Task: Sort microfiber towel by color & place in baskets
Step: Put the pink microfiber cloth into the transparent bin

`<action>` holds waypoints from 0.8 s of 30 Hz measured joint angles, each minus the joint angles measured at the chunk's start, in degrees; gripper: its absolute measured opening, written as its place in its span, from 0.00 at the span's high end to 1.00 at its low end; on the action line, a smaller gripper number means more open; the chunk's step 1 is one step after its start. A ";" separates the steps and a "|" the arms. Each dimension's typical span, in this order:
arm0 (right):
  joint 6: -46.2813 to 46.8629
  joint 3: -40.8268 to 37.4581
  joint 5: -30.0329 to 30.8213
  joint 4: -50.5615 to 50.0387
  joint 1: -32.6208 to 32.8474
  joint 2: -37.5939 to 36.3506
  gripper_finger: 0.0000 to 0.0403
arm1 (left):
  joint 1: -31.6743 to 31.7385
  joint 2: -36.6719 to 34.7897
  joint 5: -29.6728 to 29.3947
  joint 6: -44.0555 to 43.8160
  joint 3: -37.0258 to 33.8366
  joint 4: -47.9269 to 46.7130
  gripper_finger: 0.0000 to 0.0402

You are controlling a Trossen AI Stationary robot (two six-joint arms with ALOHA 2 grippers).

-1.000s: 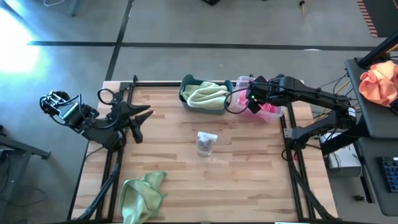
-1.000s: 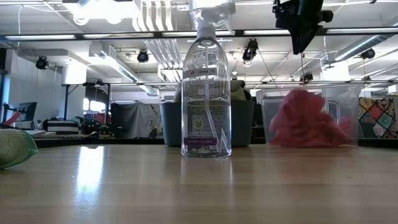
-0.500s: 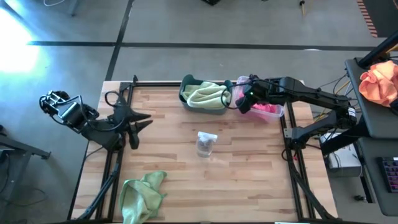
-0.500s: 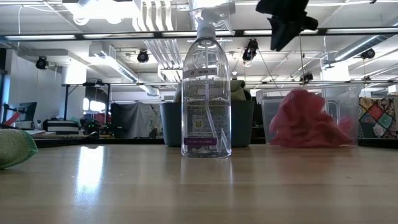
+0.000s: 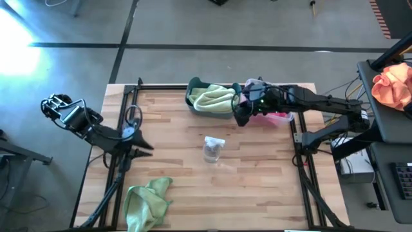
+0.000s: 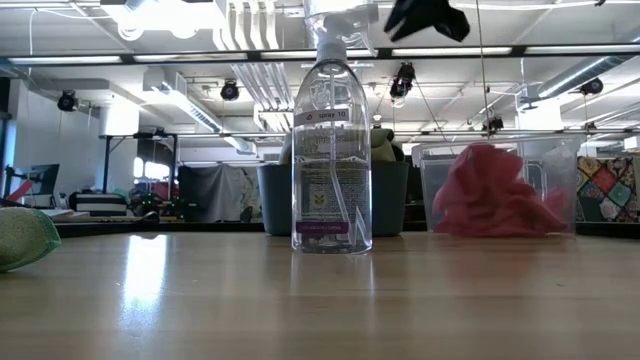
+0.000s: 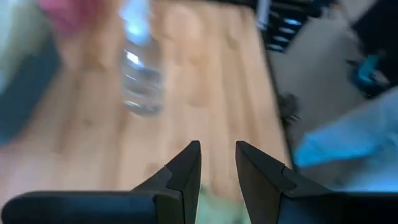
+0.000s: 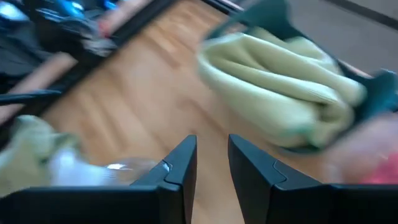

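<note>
One sage green towel (image 5: 148,200) lies crumpled at the table's near left edge and shows at the left of the low view (image 6: 20,238). More green towels (image 5: 212,98) fill the teal basket (image 5: 193,87) at the far edge. A pink towel (image 6: 490,195) sits in the clear basket (image 5: 286,116) beside it. My right gripper (image 5: 239,117) hovers open, just near of the gap between the two baskets, high above the table (image 6: 425,15). My left gripper (image 5: 132,149) is open over the table's left part, far of the loose green towel.
A clear spray bottle (image 5: 214,148) stands upright mid-table, between the baskets and the loose towel (image 6: 332,140). An orange cloth bundle (image 5: 393,84) lies on a side stand off the table's right. Bare wood spreads over the near right part of the table (image 5: 257,193).
My right gripper has drawn back from over the clear basket, moving toward the table's left and a little toward the near edge. My left gripper has swung toward the near edge, coming nearer to the loose green towel. No towel has moved.
</note>
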 joint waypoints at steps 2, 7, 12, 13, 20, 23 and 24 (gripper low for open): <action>0.40 0.00 -0.07 2.97 2.22 0.00 0.79 | -0.01 0.00 3.60 -1.48 0.00 -1.16 0.79; 0.75 0.00 -0.02 11.04 8.33 0.00 0.81 | -0.55 0.00 7.28 -6.85 -0.02 -7.79 0.79; 0.81 0.00 0.17 18.61 14.01 0.00 0.82 | -1.98 0.15 9.86 -10.58 -0.26 -9.93 0.79; 0.81 0.00 0.21 19.75 14.91 0.00 0.82 | -2.31 0.17 10.41 -10.89 -0.35 -9.87 0.79; 3.17 0.00 8.36 21.36 20.74 0.00 0.82 | -5.07 0.24 11.78 -13.24 -3.80 -8.45 0.79; 3.70 0.00 10.22 21.38 22.58 0.00 0.82 | -6.58 0.22 13.44 -15.27 -6.89 -6.78 0.79; 4.15 0.00 10.72 21.38 23.13 0.00 0.83 | -7.11 0.20 14.38 -15.84 -8.09 -6.24 0.79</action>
